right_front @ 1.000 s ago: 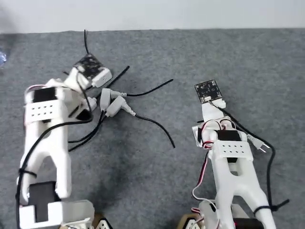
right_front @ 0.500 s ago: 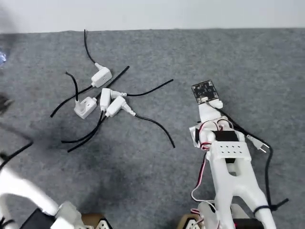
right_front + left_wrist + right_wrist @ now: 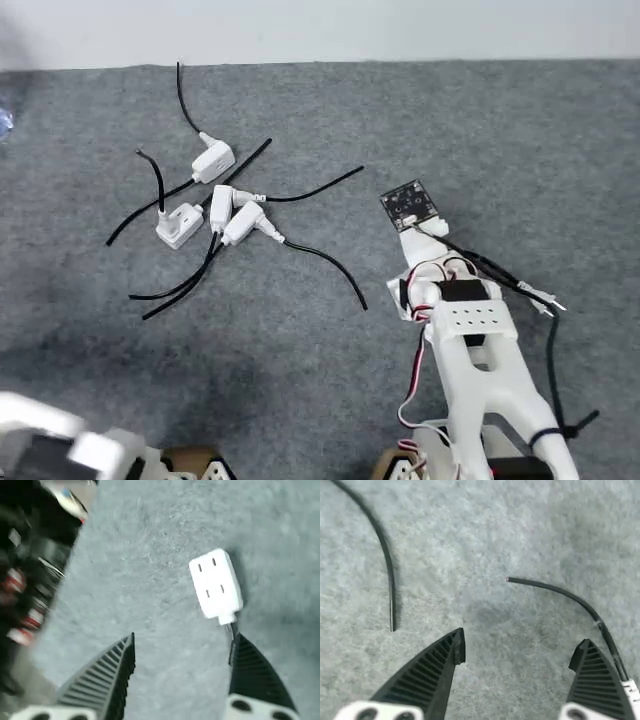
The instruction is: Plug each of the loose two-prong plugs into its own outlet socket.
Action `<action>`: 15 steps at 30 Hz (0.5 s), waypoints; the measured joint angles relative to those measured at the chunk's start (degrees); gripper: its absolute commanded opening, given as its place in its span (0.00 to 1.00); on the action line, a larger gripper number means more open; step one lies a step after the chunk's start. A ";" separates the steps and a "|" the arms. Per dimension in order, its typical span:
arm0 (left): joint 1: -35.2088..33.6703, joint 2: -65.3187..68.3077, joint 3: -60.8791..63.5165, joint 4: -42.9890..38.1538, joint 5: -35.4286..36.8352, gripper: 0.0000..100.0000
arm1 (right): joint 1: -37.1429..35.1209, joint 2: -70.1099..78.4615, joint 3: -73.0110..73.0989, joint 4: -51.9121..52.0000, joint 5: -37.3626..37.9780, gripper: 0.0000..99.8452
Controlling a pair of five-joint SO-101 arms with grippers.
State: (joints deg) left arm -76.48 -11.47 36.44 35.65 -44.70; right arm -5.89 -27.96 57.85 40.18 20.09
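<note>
Near the back left of the grey mat lies a cluster: four white outlet blocks on black cords, each with a white plug in it. A loose two-prong plug (image 3: 540,296) lies by the right arm (image 3: 470,320). The left arm (image 3: 60,440) sits blurred at the front left corner. My left gripper (image 3: 183,640) is open above bare mat, with a white outlet block (image 3: 216,590) just beyond its fingertips. My right gripper (image 3: 521,640) is open over the mat between two black cord ends (image 3: 390,580) (image 3: 560,592), holding nothing.
Black cords (image 3: 320,255) trail from the cluster toward the middle of the mat. A pale wall edge (image 3: 320,30) runs along the back. Dark blurred equipment (image 3: 30,555) stands off the mat's side in the left wrist view.
The left arm has pulled away from the plug cluster to the front left corner, uncovering two of the outlet blocks and their plugs. The right arm has swung slightly left.
</note>
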 measured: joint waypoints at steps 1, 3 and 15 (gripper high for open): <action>-0.09 2.73 -2.81 1.67 3.34 0.28 | -0.35 0.00 0.00 0.00 0.00 0.32; -0.09 8.79 -10.64 7.91 9.67 0.28 | -0.53 0.00 0.00 0.00 0.09 0.32; 4.66 54.77 -69.98 45.54 23.03 0.28 | -0.44 0.00 0.00 0.00 0.09 0.32</action>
State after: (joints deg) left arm -71.82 43.30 -33.54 81.19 -21.67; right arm -6.33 -27.96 57.85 40.18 20.18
